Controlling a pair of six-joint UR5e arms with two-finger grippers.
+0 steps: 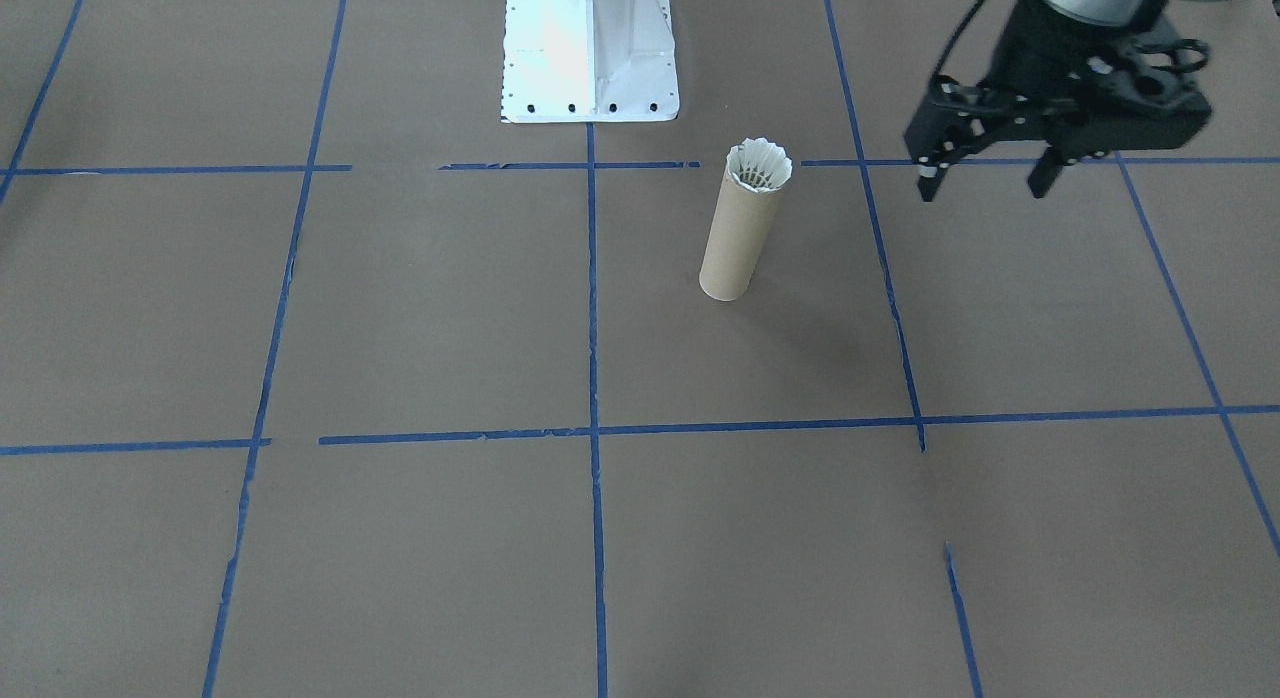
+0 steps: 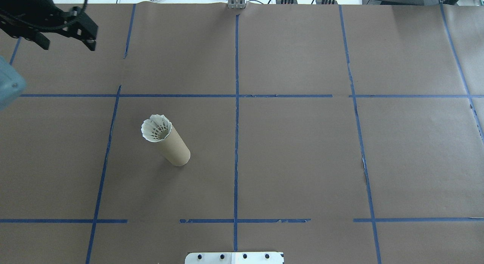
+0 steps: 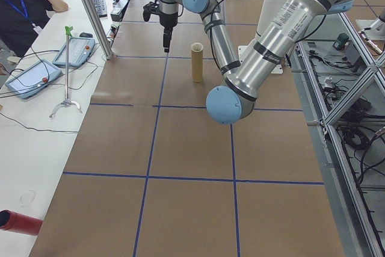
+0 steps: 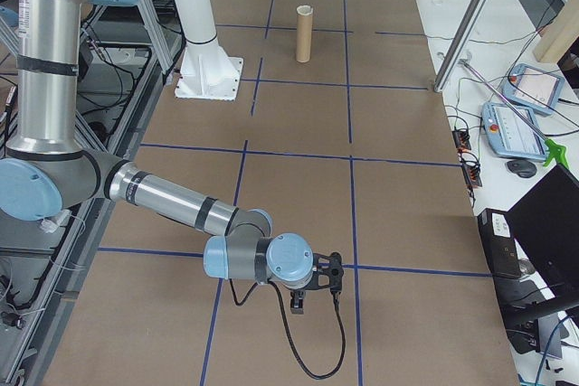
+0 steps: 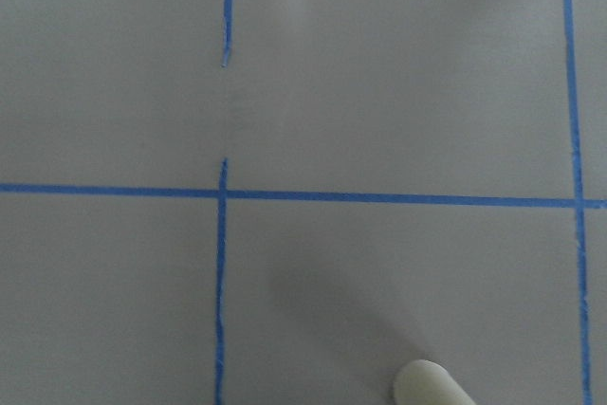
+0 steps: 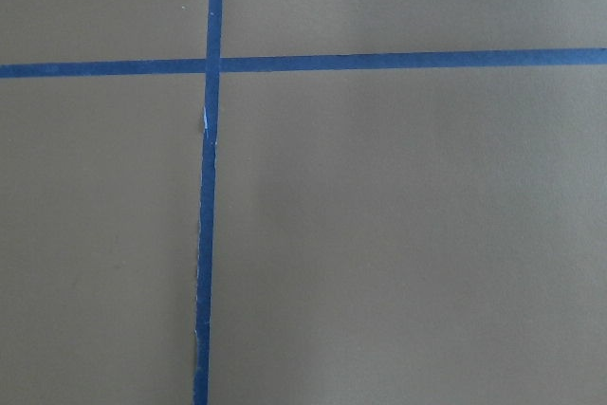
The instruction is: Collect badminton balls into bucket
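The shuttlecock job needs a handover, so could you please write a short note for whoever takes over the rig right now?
Left gripper: open, empty, raised above the table and off to the side of the bucket.
Right gripper: low over the table at the robot's right end, far from the job; only a side view shows it, so open or shut cannot be told.
Bucket: upright on the table.
Shuttlecock: seated in the bucket's mouth, feather skirt flaring above the rim.
Done: the one shuttlecock in view is collected.
Left: none loose on the table; perhaps park the arms.
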